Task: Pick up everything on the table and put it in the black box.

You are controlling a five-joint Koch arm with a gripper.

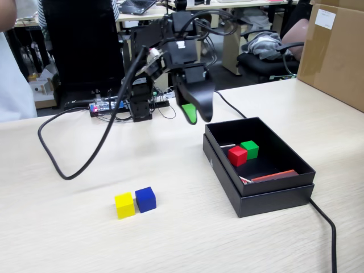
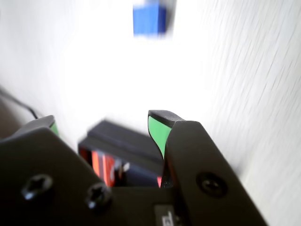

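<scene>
On the table's front left in the fixed view, a yellow cube (image 1: pixel 124 205) and a blue cube (image 1: pixel 145 199) sit side by side. The red cube (image 1: pixel 237 155) and green cube (image 1: pixel 249 149) lie inside the black box (image 1: pixel 259 196) at the right. My gripper (image 1: pixel 196 116) hangs in the air just left of the box's far corner, above the table. It is open and holds nothing. In the blurred wrist view the gripper (image 2: pixel 104 123) has its green-padded jaws wide apart, with the black box (image 2: pixel 122 141) between them and the blue cube (image 2: pixel 149 20) farther off.
A big brown carton (image 1: pixel 335 51) stands at the back right. A thick black cable (image 1: pixel 85 148) loops over the table's left, and another cable (image 1: pixel 324 227) runs from the box toward the front edge. A red strip (image 1: pixel 273 175) lies in the box. The arm's base (image 1: pixel 139 102) is at the back.
</scene>
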